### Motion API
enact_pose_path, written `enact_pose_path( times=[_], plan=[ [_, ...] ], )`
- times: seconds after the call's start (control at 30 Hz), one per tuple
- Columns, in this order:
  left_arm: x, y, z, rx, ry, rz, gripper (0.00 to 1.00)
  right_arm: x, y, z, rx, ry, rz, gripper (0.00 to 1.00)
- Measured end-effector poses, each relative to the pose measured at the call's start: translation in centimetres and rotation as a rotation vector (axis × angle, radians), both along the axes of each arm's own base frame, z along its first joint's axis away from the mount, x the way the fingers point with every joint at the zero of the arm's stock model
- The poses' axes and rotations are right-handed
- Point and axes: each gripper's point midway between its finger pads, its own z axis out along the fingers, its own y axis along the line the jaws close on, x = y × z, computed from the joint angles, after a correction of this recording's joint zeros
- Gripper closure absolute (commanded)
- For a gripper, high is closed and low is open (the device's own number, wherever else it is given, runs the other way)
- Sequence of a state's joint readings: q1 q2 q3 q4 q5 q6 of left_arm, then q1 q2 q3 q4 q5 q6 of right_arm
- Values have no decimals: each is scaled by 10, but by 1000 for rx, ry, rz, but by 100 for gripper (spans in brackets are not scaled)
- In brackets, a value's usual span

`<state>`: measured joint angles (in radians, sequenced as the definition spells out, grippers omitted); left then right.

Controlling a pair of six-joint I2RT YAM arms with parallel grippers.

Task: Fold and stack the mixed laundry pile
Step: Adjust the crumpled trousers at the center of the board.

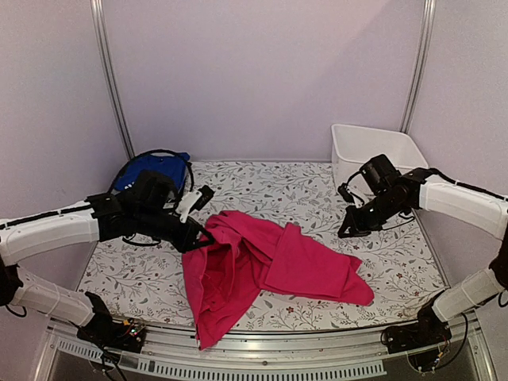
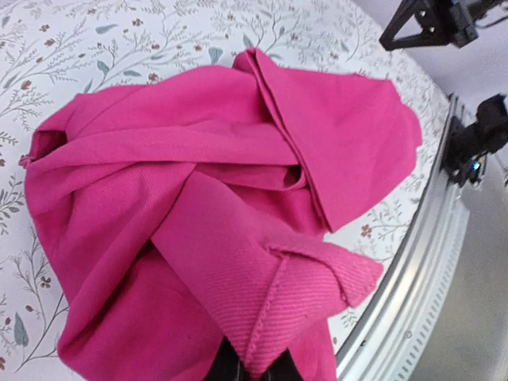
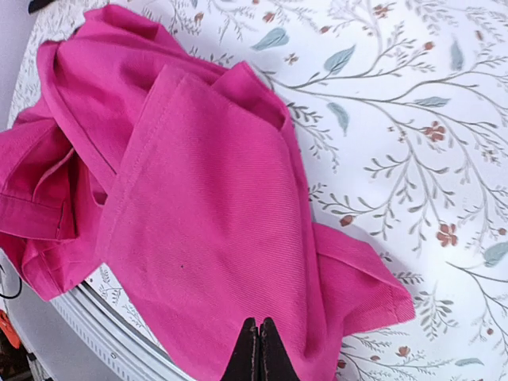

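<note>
A magenta-pink garment (image 1: 262,266) lies crumpled across the middle of the floral table cover, one tail trailing toward the front rail. My left gripper (image 1: 198,236) sits at its left edge and is shut on a stitched hem fold (image 2: 274,317) of the pink garment, the fingers (image 2: 226,369) mostly hidden under the cloth. My right gripper (image 1: 344,232) hovers to the right of the garment, shut with nothing between its fingertips (image 3: 259,324). The pink cloth (image 3: 198,206) lies below and beyond them. A royal-blue garment (image 1: 151,168) lies folded at the back left, behind the left arm.
A white rectangular bin (image 1: 373,147) stands at the back right corner, just behind the right arm. The metal front rail (image 1: 262,345) runs along the near table edge, and the pink tail hangs close to it. Frame poles rise at both back corners.
</note>
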<state>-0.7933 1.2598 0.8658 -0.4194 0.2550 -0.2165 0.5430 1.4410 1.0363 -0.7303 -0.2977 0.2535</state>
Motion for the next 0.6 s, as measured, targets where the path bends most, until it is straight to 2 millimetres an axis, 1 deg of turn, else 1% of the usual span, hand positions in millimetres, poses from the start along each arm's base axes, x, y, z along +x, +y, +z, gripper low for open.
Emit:
enact_pose_path(
  times=[0.07,0.1,0.13,0.17,0.2,0.23,0.3,0.43,0.5,0.6],
  plan=[
    [4,14,18,-89,-6,38,100,5,-19,19,26,-31,-56,100],
    [8,24,24,-136,-2,73,100,7,-29,27,37,-47,-86,100],
    [12,35,28,-169,-1,110,100,7,-39,34,48,-62,-113,91],
    [16,49,30,-206,10,159,100,5,-45,38,54,-69,-125,79],
    [19,63,31,-240,23,208,100,5,-48,41,63,-72,-131,67],
    [23,76,30,-269,34,259,100,4,-48,43,78,-69,-128,58],
    [28,98,27,-322,58,359,100,1,-37,45,116,-66,-87,47],
    [28,132,15,-395,116,529,100,-5,-1,40,143,-43,40,35],
    [31,147,6,-425,160,613,100,-8,27,35,135,-34,135,29],
    [35,158,-6,-454,227,696,100,-18,73,23,98,-42,293,19]
  ],
)
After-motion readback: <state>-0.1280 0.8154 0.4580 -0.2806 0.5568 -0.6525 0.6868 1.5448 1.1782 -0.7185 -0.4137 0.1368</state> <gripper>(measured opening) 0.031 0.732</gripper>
